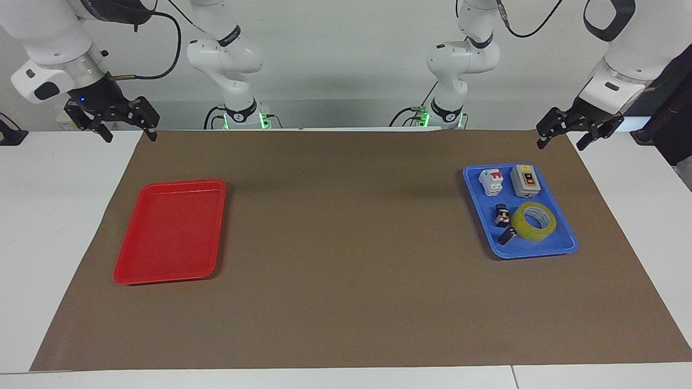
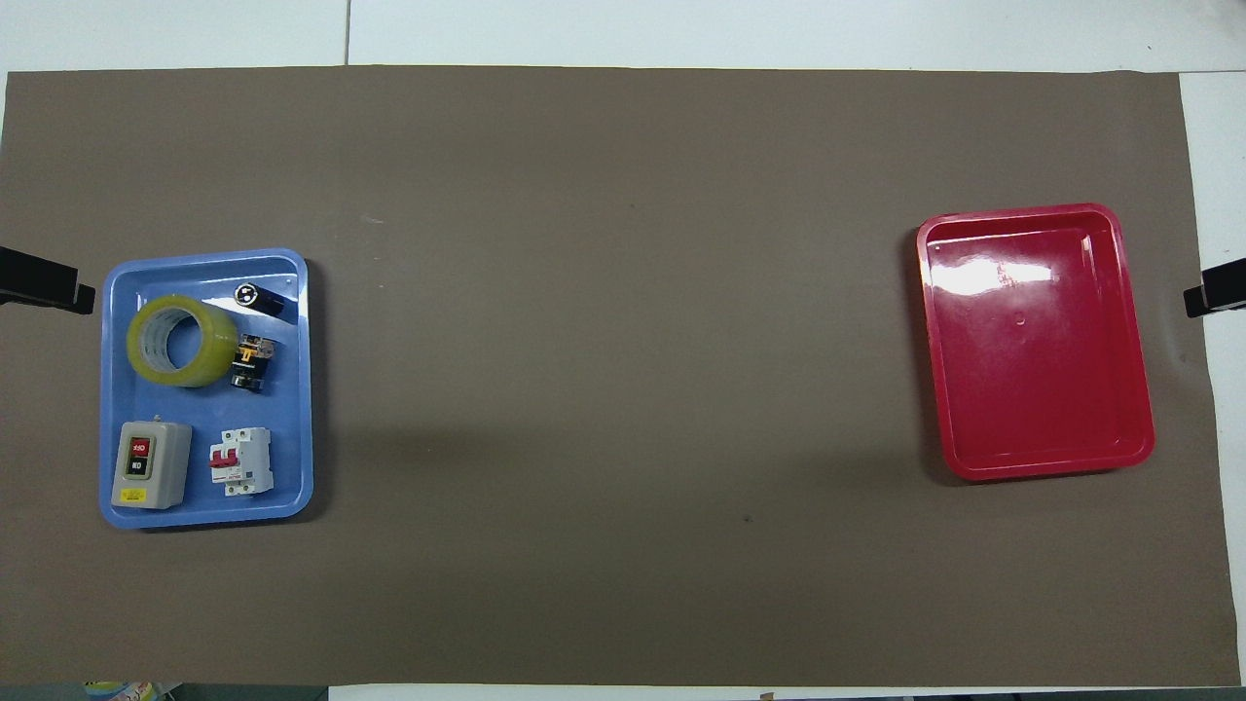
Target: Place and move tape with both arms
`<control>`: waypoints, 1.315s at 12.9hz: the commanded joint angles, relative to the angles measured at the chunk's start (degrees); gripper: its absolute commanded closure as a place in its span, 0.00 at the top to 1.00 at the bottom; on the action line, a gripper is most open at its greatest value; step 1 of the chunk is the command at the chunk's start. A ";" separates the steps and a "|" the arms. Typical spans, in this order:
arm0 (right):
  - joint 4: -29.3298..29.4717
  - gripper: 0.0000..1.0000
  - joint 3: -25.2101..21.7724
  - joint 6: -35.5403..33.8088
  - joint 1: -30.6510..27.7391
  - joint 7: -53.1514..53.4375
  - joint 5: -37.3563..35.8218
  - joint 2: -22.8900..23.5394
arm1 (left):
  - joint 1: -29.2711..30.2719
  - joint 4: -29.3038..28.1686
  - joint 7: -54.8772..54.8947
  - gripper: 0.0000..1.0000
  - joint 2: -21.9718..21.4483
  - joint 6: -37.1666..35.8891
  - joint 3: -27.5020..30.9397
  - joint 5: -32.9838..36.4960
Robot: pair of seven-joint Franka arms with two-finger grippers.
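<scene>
Two arms waiting, raised at the worktop's ends.
Left gripper [image 1: 562,135] and right gripper [image 1: 116,125] hang with jaws wide, holding nothing (each past the brown mat's corner); the tape [image 1: 534,221] lies in the blue tray [image 1: 540,249].

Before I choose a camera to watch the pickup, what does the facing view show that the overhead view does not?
Only the facing view shows more than the tips of the left gripper and right gripper, both open and raised at the table's ends.

Only the overhead view looks straight down through the tape ring.

Both show the tape in the blue tray with the grey switch box, and the red tray.
</scene>
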 commanded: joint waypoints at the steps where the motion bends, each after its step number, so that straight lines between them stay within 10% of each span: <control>1: 0.94 1.00 0.21 -0.57 -0.10 0.45 0.37 0.52 | 0.01 0.59 0.96 1.00 0.10 -0.49 0.14 1.24; 17: -0.29 1.00 0.30 0.14 -0.27 0.54 0.72 0.00 | 5.44 -10.64 0.87 1.00 -0.35 15.21 0.14 1.15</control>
